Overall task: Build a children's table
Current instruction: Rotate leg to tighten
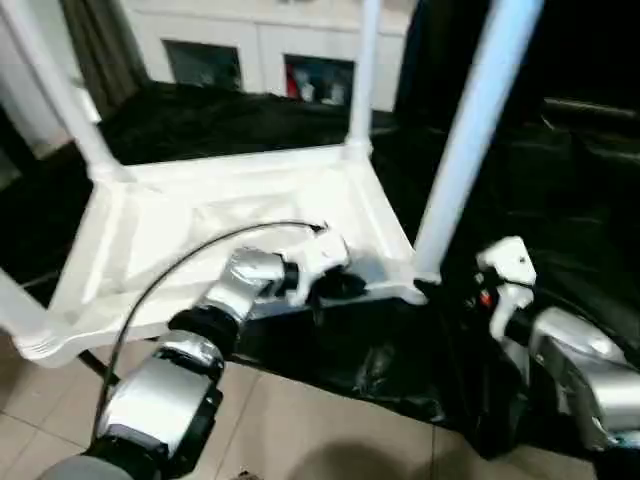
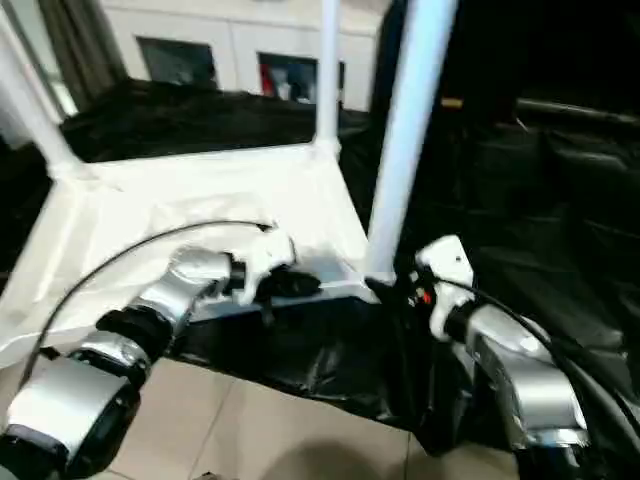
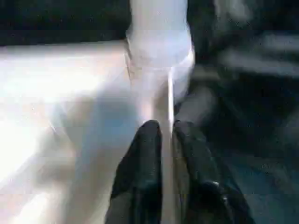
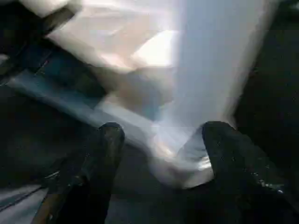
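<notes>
Upside down on the black sheet (image 1: 200,120), the children's table (image 1: 230,215) is lying with its ribbed underside facing me, and that is why the legs are pointing up. I am seeing one leg at about eleven o'clock (image 1: 60,95), one at twelve (image 1: 365,70) and the nearest at about two (image 1: 475,130), each standing in a corner socket; a fourth corner at eight o'clock is running off the edge, so I cannot tell what it is carrying.

My left pincer (image 1: 340,285) is at the near rim, at about five o'clock from the top's middle, its fingers (image 3: 149,154) drawn narrow with the thin edge of the rim between them. I judge I am moving this pincer along the rim, not holding the top still. My right pincer (image 4: 161,140) is standing wide, its fingers either side of the base of the two o'clock leg without pinching it.

From the head I am getting the whole layout and the white cabinet (image 1: 260,45) behind. My wrist cameras are giving what that misses: the narrow gap on the rim, and the open gap around the leg's foot.
</notes>
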